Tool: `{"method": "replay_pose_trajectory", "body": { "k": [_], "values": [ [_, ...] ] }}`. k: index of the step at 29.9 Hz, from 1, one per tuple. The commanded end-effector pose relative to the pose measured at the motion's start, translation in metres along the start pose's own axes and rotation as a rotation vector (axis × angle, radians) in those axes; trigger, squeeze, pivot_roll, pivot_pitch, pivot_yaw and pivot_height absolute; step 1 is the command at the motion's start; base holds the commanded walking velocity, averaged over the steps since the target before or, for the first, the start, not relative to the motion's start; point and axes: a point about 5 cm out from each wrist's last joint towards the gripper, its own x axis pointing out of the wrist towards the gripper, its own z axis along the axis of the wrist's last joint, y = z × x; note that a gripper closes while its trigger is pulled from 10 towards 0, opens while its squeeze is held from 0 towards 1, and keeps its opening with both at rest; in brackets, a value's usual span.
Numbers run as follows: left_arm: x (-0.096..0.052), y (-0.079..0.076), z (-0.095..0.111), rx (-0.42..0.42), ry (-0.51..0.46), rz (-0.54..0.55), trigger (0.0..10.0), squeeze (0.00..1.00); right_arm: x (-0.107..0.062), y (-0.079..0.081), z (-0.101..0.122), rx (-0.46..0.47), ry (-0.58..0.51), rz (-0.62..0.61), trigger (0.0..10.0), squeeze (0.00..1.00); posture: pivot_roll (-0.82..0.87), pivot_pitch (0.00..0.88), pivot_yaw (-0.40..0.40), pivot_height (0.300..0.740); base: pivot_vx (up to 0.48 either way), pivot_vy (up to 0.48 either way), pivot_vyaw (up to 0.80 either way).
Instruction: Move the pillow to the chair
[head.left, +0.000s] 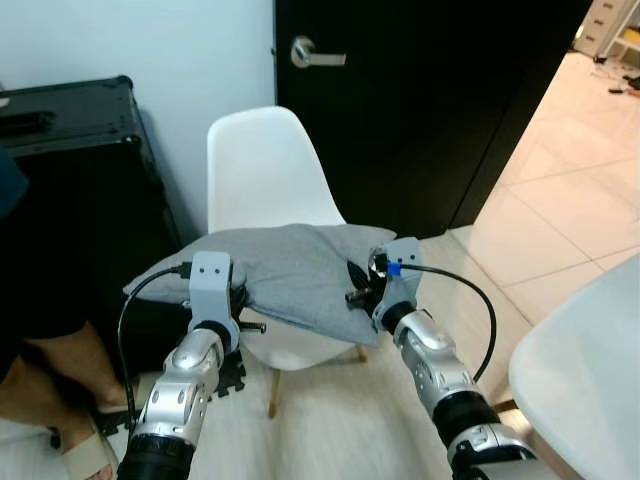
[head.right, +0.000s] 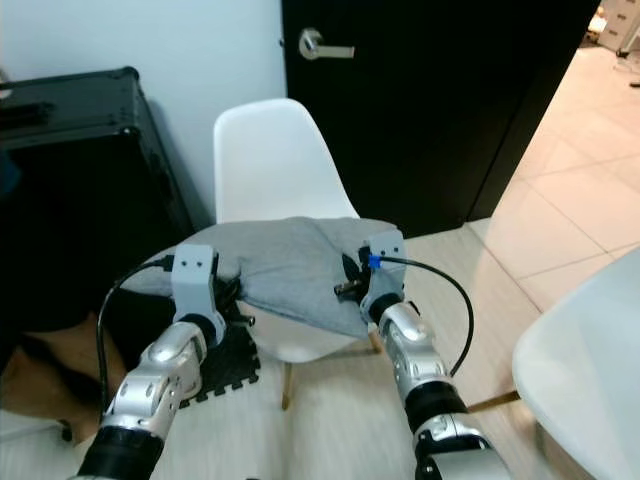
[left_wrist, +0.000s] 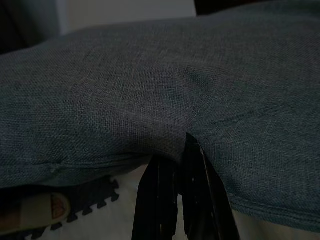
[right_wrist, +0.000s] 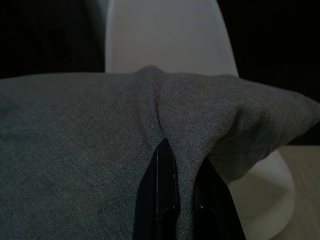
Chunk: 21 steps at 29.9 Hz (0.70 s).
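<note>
Grey pillow (head.left: 290, 275) is held up by both grippers over the seat of the white chair (head.left: 262, 170), overhanging the seat on the robot's left, with the front rim showing out past its near edge. Fabric is bunched into a ridge where each gripper has it.

Left gripper (left_wrist: 177, 160): fingers (left_wrist: 157, 200) pinched together on the pillow's near edge, cloth folded in between them. In the head view it sits at the pillow's left front corner (head.left: 215, 300).

Right gripper (right_wrist: 175, 165): fingers (right_wrist: 162, 200) closed on a fold of the pillow, cloth draped over the tips. In the head view it's at the right front part of the pillow (head.right: 365, 285), a black cable (head.right: 440, 300) looping off the wrist.

Wrist views are dark, but the pillow is held up by the fingers, not resting on the seat.

Around it: black case (head.left: 70, 180) left of the chair against the wall, black door (head.left: 420, 100) with a silver handle (head.left: 310, 52) behind the chair, tiled floor (head.left: 570, 200) to the right. A second white chair (head.left: 590, 370) has its edge at lower right. A person's leg and sandalled foot (head.left: 70, 440) at lower left, next to a dark foam mat (head.right: 215, 370).
</note>
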Motion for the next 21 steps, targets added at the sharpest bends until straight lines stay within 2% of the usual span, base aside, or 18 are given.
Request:
{"method": "replay_pose_trajectory", "body": {
  "k": [1, 21],
  "values": [
    [-0.0007, 0.012, 0.0051, -0.007, -0.032, 0.052, 10.0, 0.0, -0.004, -0.0138, 0.0052, 0.005, -0.04, -0.055, 10.0, 0.0, 0.04, 0.063, -0.035, 0.74, 0.334, 0.0, 0.0],
    [-0.0009, 0.0158, 0.0086, -0.013, -0.04, 0.056, 10.0, 0.0, -0.0033, -0.0137, 0.0055, 0.011, -0.044, -0.058, 10.0, 0.0, 0.05, 0.067, -0.034, 0.74, 0.33, 0.0, 0.0]
  ]
}}
